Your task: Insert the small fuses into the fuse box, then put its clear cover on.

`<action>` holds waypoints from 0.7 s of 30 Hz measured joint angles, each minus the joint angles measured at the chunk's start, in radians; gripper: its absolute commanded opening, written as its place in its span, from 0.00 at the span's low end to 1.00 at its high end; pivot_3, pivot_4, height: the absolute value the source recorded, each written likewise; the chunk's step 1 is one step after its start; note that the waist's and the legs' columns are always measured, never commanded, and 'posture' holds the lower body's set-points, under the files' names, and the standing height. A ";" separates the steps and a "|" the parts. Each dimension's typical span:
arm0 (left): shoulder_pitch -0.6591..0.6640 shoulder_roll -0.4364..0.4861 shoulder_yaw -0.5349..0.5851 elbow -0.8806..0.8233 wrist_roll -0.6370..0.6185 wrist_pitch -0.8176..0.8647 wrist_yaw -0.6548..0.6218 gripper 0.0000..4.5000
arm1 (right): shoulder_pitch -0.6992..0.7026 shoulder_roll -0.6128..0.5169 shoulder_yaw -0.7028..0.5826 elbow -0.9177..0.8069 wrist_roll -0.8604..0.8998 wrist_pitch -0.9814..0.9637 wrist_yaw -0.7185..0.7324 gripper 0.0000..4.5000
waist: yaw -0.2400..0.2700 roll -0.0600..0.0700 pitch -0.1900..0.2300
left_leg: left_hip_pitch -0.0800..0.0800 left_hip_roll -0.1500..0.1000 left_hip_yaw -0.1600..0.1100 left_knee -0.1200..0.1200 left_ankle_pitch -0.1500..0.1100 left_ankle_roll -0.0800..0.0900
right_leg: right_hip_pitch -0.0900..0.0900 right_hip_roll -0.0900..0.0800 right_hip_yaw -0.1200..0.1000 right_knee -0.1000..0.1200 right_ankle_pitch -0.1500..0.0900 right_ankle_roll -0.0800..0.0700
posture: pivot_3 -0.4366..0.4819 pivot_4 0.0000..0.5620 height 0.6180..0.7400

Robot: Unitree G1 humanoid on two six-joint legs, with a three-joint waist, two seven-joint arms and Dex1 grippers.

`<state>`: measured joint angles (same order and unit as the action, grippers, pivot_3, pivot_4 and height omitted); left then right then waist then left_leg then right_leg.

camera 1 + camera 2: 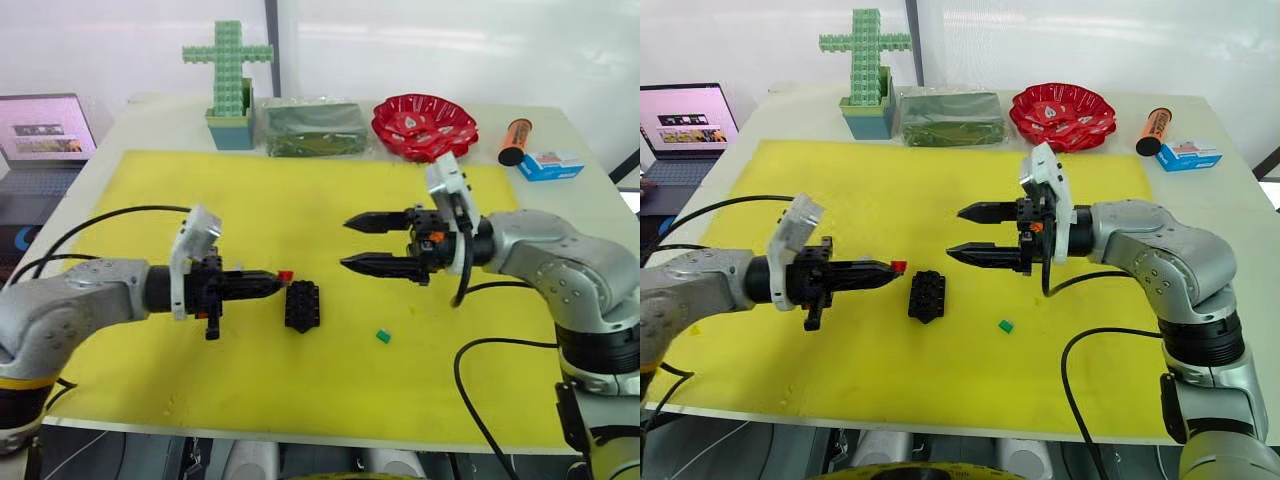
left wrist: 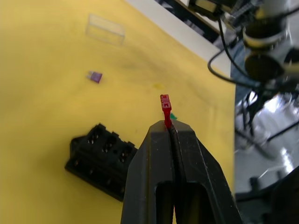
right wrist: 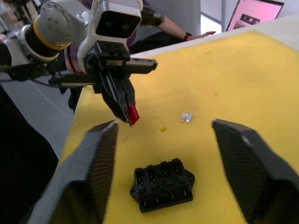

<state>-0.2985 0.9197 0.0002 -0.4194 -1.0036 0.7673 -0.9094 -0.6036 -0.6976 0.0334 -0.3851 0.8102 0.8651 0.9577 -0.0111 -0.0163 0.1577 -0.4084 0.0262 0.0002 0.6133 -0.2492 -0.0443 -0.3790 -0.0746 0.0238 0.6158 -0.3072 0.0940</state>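
Observation:
The black fuse box [image 1: 302, 305] lies on the yellow mat [image 1: 150, 180], slots up. My left gripper [image 1: 277, 283] is shut on the red fuse [image 1: 286, 276], which hangs just left of and slightly above the box. My right gripper [image 1: 345, 243] stands open above the mat, to the right of the box, with nothing between its fingers. A green fuse [image 1: 382, 337] lies on the mat to the right of the box. In the left wrist view a purplish fuse [image 2: 95, 76] and the clear cover [image 2: 105, 29] rest on the mat. A whitish fuse [image 3: 187, 116] lies beyond the box.
Along the table's back stand a green block cross in a teal holder [image 1: 228, 70], a clear bag of green stuff [image 1: 312, 128], a red bowl [image 1: 424, 125], an orange tube [image 1: 514, 141] and a blue-and-white carton [image 1: 551, 165]. A laptop [image 1: 40, 130] sits far left.

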 measured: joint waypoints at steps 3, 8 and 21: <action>0.016 -0.011 -0.040 0.040 0.136 -0.120 -0.099 0.00 | 0.007 -0.003 0.015 -0.003 -0.035 -0.030 0.006 0.54 | -0.002 0.000 0.000 | 0.000 0.002 0.000 0.002 0.000 0.000 | 0.000 0.001 0.000 0.001 0.001 0.002 | 0.48 0.27 1.00; 0.017 -0.066 -0.042 0.077 0.234 -0.222 -0.169 0.00 | 0.018 -0.005 0.036 -0.009 -0.086 -0.086 0.020 0.28 | 0.001 -0.001 0.000 | 0.000 0.005 -0.002 0.006 0.000 0.000 | 0.002 0.006 0.000 0.004 0.003 0.006 | 0.48 0.27 1.00; 0.001 -0.193 -0.065 0.185 0.449 -0.467 -0.243 0.00 | 0.058 -0.013 0.150 -0.048 -0.232 -0.208 0.062 0.28 | -0.001 -0.001 0.001 | 0.002 0.009 -0.007 0.018 0.000 0.000 | 0.004 0.012 0.001 0.015 0.003 0.005 | 0.48 0.27 1.00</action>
<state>-0.2976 0.7272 -0.0649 -0.2347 -0.5547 0.3001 -1.1525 -0.5454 -0.7108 0.1836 -0.4328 0.5777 0.6570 1.0193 -0.0126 -0.0170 0.1584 -0.4066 0.0354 -0.0063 0.6309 -0.2491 -0.0440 -0.3752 -0.0626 0.0244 0.6307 -0.3044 0.0993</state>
